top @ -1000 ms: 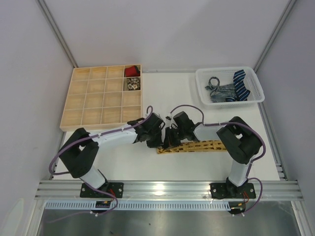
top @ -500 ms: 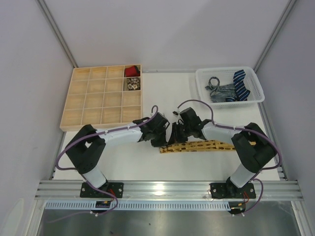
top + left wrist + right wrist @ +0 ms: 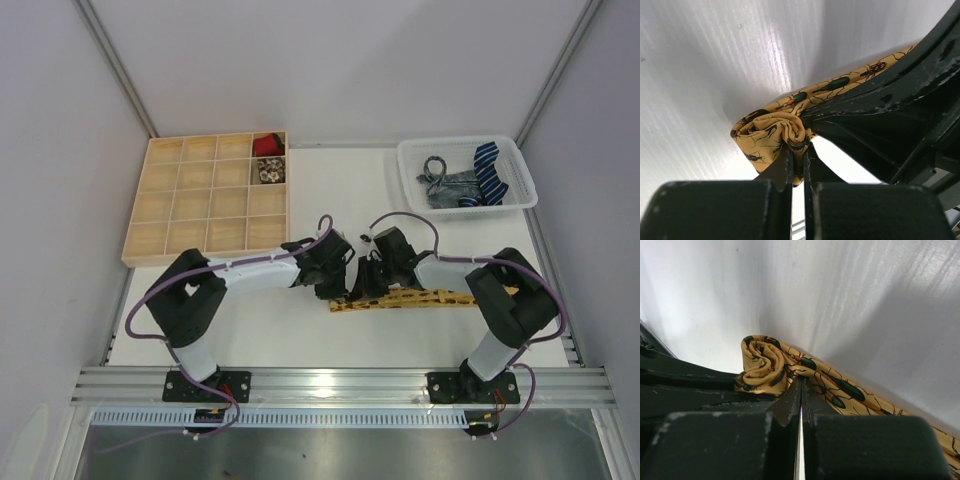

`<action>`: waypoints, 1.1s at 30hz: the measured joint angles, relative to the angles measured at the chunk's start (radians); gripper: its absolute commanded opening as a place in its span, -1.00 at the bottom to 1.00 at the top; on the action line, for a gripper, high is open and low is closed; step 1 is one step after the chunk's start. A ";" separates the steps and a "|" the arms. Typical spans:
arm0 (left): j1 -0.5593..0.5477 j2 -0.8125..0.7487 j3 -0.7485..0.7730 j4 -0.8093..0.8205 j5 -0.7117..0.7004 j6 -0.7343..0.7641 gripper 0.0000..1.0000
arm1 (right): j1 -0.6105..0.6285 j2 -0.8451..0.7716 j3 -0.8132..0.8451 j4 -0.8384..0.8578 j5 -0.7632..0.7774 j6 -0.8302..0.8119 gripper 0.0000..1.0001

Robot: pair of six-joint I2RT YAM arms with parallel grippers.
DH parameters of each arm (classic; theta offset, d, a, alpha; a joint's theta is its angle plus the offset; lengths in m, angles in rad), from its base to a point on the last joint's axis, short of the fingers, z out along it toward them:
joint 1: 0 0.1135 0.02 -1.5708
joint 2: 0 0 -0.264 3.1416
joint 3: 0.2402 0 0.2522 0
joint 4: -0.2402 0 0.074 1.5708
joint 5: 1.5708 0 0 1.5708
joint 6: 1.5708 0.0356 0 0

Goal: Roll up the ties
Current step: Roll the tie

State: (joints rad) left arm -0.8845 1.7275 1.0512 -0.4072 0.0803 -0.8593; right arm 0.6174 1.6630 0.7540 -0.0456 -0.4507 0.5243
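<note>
A mustard-yellow tie (image 3: 420, 298) with dark beetle spots lies flat across the near middle of the table, its left end rolled up. My left gripper (image 3: 347, 283) and right gripper (image 3: 366, 282) meet at that rolled end from opposite sides. In the left wrist view my left gripper (image 3: 798, 147) is shut on the small roll of the tie (image 3: 767, 131). In the right wrist view my right gripper (image 3: 800, 383) is shut on the tie (image 3: 765, 362) at the roll's edge, and the flat length runs off to the right.
A wooden compartment tray (image 3: 180, 205) stands at the back left, with a red rolled tie (image 3: 266, 146) and a pale patterned roll (image 3: 269, 172) in its right cells. A white basket (image 3: 510, 150) at the back right holds a navy striped tie (image 3: 488, 165) and a grey tie (image 3: 445, 187).
Both grippers have moved a little to the right along the tie, keeping hold of the rolled end. The tie's left end now sits further right.
</note>
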 measured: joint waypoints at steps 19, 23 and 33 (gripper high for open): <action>-0.013 0.051 0.050 -0.028 -0.004 0.004 -0.99 | -0.009 0.012 -0.001 0.023 -0.024 0.005 -1.00; -0.016 0.055 0.050 -0.013 -0.003 0.004 -0.71 | -0.025 0.000 0.008 -0.016 -0.009 -0.006 -1.00; -0.041 0.045 0.002 0.119 0.006 -0.006 -0.03 | -0.109 -0.062 0.008 -0.119 0.008 -0.037 -1.00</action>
State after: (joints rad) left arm -0.9253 1.7725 1.0534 -0.2882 0.0860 -0.8650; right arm 0.5079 1.6012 0.7616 -0.1642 -0.4427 0.4877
